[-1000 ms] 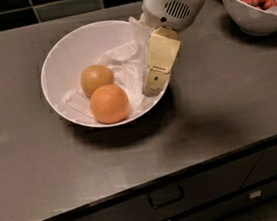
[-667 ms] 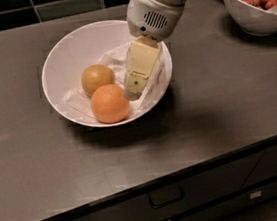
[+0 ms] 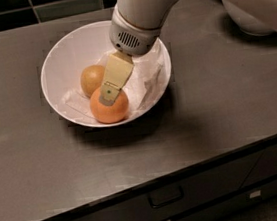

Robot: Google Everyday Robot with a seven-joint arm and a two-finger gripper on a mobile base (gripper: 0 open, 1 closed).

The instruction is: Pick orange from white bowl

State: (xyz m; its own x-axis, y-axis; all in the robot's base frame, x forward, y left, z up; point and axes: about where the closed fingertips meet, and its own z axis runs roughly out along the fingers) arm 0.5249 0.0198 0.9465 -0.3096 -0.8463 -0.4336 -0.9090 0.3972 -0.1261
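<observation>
The orange (image 3: 111, 111) lies in the near part of the white bowl (image 3: 54, 62), on crumpled white paper. A duller yellow-brown fruit (image 3: 91, 80) sits just behind it to the left. My gripper (image 3: 107, 93) reaches down into the bowl from the upper right. Its cream-coloured end lies over the top of the orange, and it hides part of the orange's top and part of the paper. I cannot tell whether it touches the orange.
The bowl stands on a dark grey countertop (image 3: 220, 117) above drawers (image 3: 164, 197). A second white bowl (image 3: 248, 21) at the back right is mostly hidden by my arm. A dark tiled wall runs along the back.
My gripper has moved left and toward the front, from the bowl's right side to directly over the orange. The fruits and bowl have not moved.
</observation>
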